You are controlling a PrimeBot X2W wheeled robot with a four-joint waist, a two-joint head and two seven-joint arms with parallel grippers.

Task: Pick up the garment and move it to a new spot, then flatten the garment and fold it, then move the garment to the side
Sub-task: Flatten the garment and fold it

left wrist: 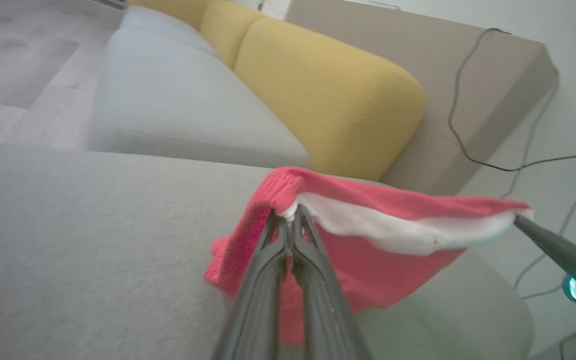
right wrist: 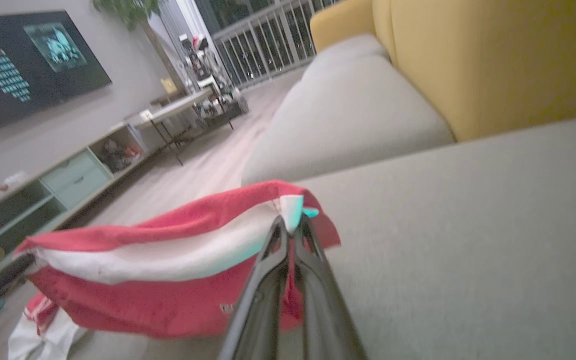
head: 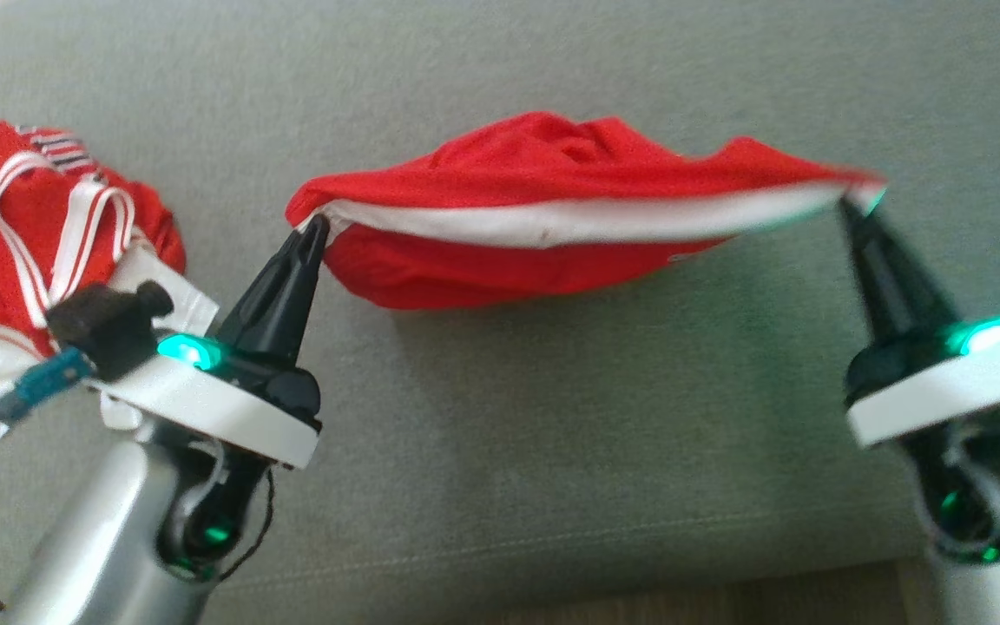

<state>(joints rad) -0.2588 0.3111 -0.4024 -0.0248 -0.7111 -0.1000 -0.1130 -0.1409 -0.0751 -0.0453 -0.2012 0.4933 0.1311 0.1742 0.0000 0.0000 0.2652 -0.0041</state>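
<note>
Left jaws: clamped on the garment (head: pixel 543 165) at the left end of its white hem.
Right jaws: clamped on the hem's right end.
Garment: stretched between them, sagging over the sofa seat (head: pixel 552 417).
Other clothes (head: pixel 23 234): heaped at left.

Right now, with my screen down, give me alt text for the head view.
The left pincer and right pincer, both shut, pinch opposite ends of the white band of a red garment, stretching it over the grey cushion. Another red-and-white garment lies crumpled at far left.

garment (head: pixel 543 217) above seat (head: pixel 552 451), clothes pile (head: pixel 40 226) left
</note>
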